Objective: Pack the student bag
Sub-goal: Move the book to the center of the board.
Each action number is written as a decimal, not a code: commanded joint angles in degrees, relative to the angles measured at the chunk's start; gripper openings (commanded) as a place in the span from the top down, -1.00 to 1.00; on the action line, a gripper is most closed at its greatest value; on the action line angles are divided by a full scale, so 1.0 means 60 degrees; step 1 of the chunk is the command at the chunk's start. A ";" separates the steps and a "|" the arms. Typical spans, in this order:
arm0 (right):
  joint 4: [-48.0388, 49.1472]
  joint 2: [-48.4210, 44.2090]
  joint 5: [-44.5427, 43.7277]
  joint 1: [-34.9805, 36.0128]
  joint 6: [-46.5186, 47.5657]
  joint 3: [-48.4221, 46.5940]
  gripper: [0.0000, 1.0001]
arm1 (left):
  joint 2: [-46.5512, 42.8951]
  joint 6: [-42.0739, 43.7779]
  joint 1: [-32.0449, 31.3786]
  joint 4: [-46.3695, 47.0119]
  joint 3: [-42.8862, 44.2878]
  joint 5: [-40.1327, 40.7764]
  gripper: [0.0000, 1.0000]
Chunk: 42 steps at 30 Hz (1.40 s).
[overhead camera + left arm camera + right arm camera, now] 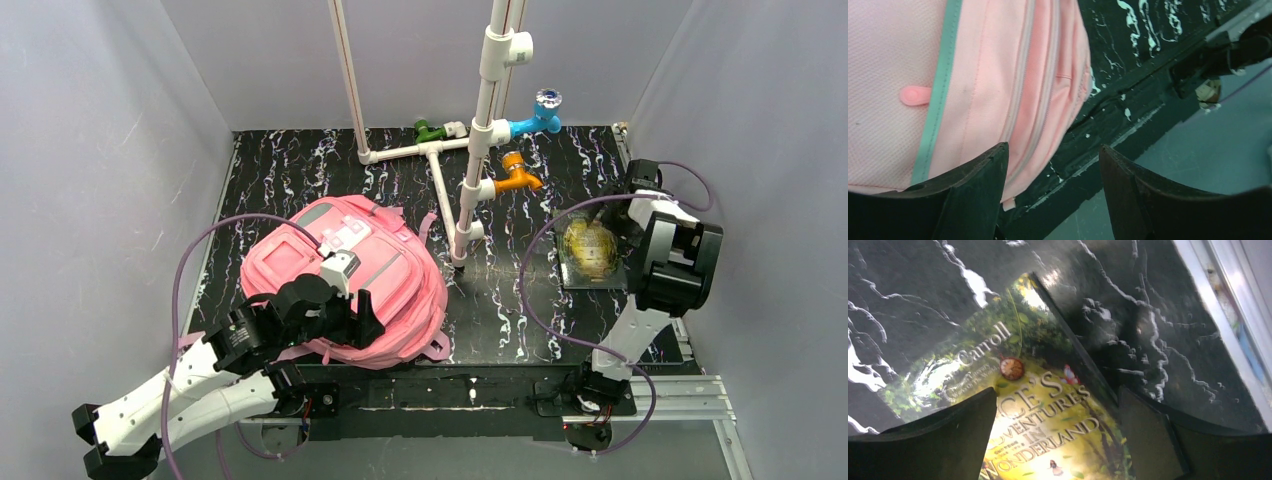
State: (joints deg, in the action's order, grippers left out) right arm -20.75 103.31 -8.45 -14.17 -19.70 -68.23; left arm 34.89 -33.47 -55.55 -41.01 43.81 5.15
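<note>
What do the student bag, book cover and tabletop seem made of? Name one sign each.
Student bag: pink woven fabric, matte; fine weave and stitched seams show. Book: glossy printed paper or card; light glares off it. Table: black, white-veined, shiny; marble or a printed sheet, unclear.

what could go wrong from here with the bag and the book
1. The student bag lies at the near edge of the table; a push from the open left gripper could slide it off.
2. The book lies flat, and the open right gripper straddles its edge; the fingers may scrape the table or slip off the glossy cover.
3. The white pipe frame stands between book and bag; a carried book might hit it.
</note>
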 commanded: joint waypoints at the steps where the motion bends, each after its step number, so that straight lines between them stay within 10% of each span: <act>1: -0.0204 0.1004 -0.0343 -0.0019 0.1028 -0.0987 -0.97 | -0.0149 -0.0206 0.0044 -0.0315 0.0411 -0.1247 -0.35; 9: -0.0120 0.1529 0.2902 0.0175 0.0854 -0.0225 -0.97 | -0.0469 0.0042 0.0044 -0.0075 0.0658 -0.1355 -0.57; 24: -0.0965 -0.4634 0.2949 0.2741 0.0024 0.4646 -0.78 | 0.0223 0.0138 -0.0209 0.3025 -0.0062 -0.2599 -0.42; 36: -0.0932 -0.5246 0.4158 0.2742 -0.0745 0.5440 -0.63 | 0.3425 0.3121 -0.4655 0.5569 0.0963 0.1222 -0.44; 42: -0.1526 -0.5586 0.2489 0.2743 -0.1241 0.5185 -0.66 | 0.5745 0.3682 -0.4965 0.7327 0.0897 0.2204 -0.52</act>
State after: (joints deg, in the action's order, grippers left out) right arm -24.69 70.46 13.69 2.22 -25.47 -36.32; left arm 63.90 -15.92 -85.17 -4.67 48.18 10.48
